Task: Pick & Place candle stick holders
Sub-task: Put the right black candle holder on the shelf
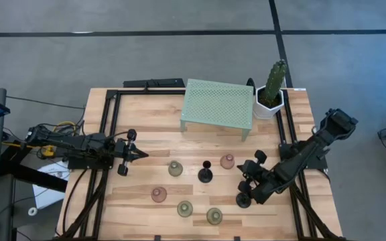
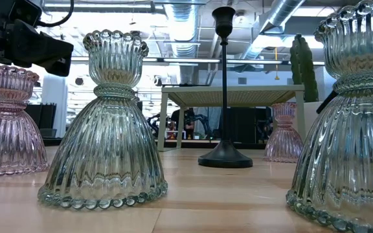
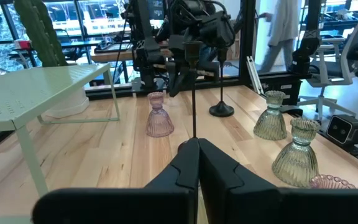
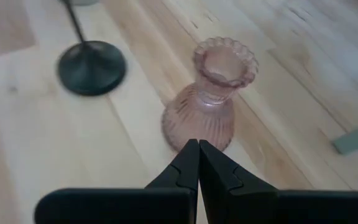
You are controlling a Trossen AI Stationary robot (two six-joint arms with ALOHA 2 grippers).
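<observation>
Small candle stick holders stand upright on their bases on the wooden table: green glass ones [image 1: 175,169] [image 1: 184,209] [image 1: 214,215], pink ones [image 1: 227,161] [image 1: 159,194] and a thin black one [image 1: 205,175]. A second black one [image 3: 221,111] shows in the left wrist view. My right gripper [image 1: 238,173] is shut and slants down from the right. Its tips [image 4: 197,144] hang just before the far pink holder [image 4: 213,99], with a black base [image 4: 92,67] beyond. My left gripper [image 1: 141,154] waits shut and level at the table's left, holding nothing.
A mint perforated stand [image 1: 218,106] and a cactus in a white pot [image 1: 271,94] stand at the far side. Black frame rails [image 1: 106,134] run along the table's left and right edges. A person [image 3: 281,25] moves in the room behind.
</observation>
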